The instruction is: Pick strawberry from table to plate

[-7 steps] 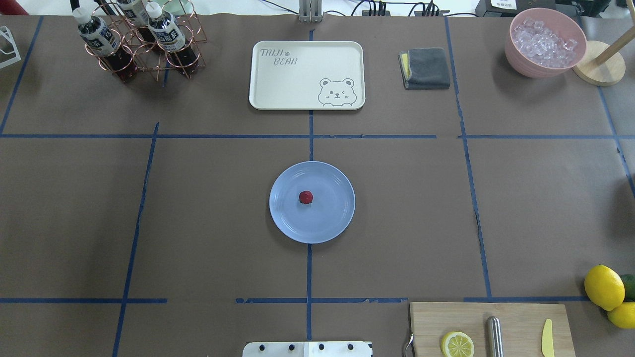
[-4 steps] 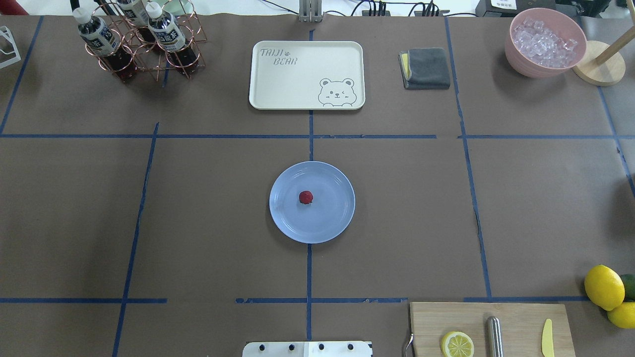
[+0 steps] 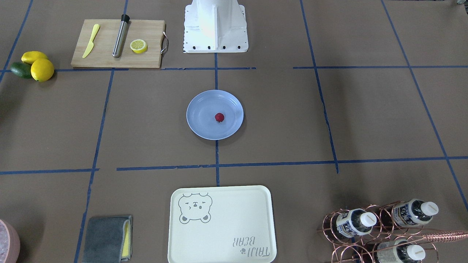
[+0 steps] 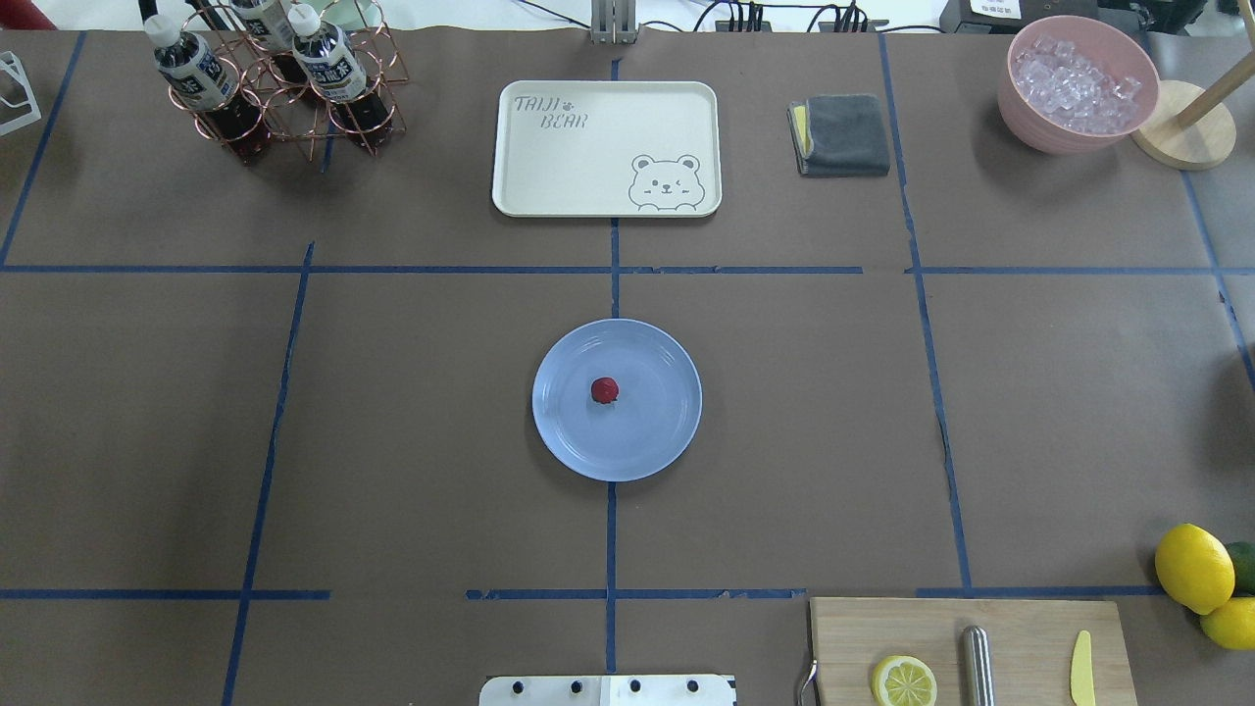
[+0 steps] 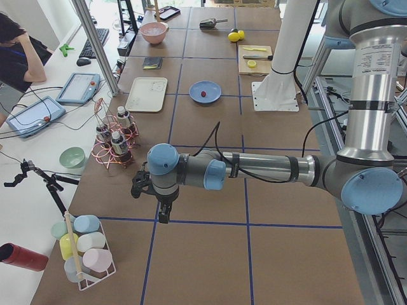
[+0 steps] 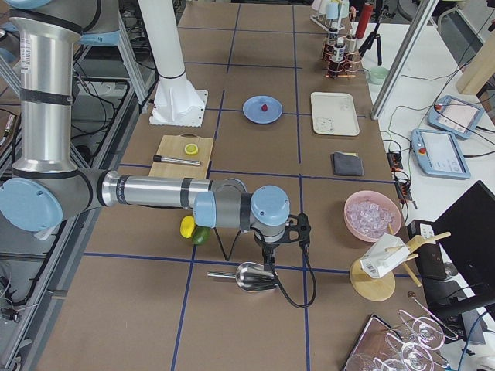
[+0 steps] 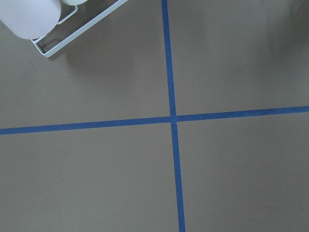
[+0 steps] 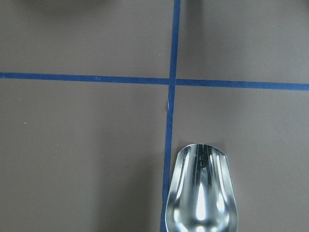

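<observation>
The strawberry (image 4: pixel 605 390), small and dark red, lies a little left of centre on the light blue plate (image 4: pixel 667 431). That plate sits in the middle of the brown table (image 4: pixel 392 441), and the berry (image 3: pixel 219 117) shows there in the front-facing view too. Neither gripper appears in the overhead or front-facing view. My left gripper (image 5: pixel 163 215) hangs over the table near its left end. My right gripper (image 6: pixel 267 256) hangs over the right part of the table, above a metal scoop (image 6: pixel 249 277). I cannot tell whether either is open or shut.
A cream bear tray (image 4: pixel 606 147), a copper bottle rack (image 4: pixel 284 88), a grey cloth (image 4: pixel 841 134) and a pink bowl of ice (image 4: pixel 1079 83) line the far side. A cutting board (image 4: pixel 1020 637) with a lemon slice (image 4: pixel 904 681) and lemons (image 4: pixel 1193 567) sit near right.
</observation>
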Action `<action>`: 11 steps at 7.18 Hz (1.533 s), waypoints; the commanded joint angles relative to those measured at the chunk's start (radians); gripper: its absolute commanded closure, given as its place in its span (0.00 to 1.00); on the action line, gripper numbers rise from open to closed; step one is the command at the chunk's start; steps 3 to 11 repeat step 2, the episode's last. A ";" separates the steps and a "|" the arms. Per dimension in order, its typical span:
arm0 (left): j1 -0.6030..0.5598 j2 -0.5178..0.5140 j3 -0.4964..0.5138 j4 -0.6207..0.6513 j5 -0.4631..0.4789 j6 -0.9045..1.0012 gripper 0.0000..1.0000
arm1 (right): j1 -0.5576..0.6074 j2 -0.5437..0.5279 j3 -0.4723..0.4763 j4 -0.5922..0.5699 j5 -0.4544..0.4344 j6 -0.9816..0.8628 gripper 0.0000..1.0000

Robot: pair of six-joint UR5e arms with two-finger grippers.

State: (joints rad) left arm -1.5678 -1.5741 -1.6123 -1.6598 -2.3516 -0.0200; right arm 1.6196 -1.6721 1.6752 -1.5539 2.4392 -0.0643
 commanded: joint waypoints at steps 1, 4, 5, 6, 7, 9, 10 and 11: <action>0.000 0.000 0.003 0.000 0.000 0.000 0.00 | -0.001 0.000 0.000 0.002 -0.002 0.000 0.00; 0.000 -0.001 0.005 -0.002 0.000 0.000 0.00 | -0.001 0.000 0.000 0.002 0.000 0.000 0.00; 0.000 -0.001 0.005 -0.002 0.000 0.000 0.00 | -0.001 0.000 0.000 0.002 0.000 0.000 0.00; 0.000 -0.001 0.005 -0.002 0.000 0.000 0.00 | -0.001 0.000 0.000 0.002 0.000 0.000 0.00; 0.000 -0.001 0.005 -0.002 0.000 0.000 0.00 | -0.001 0.000 0.000 0.002 0.000 0.000 0.00; 0.000 -0.001 0.005 -0.002 0.000 0.000 0.00 | -0.001 0.000 0.000 0.002 0.000 0.000 0.00; 0.000 -0.001 0.005 -0.002 0.000 0.000 0.00 | -0.001 0.000 0.000 0.002 0.000 0.000 0.00; 0.000 -0.001 0.005 -0.002 0.000 0.000 0.00 | -0.001 0.000 0.000 0.002 0.000 0.000 0.00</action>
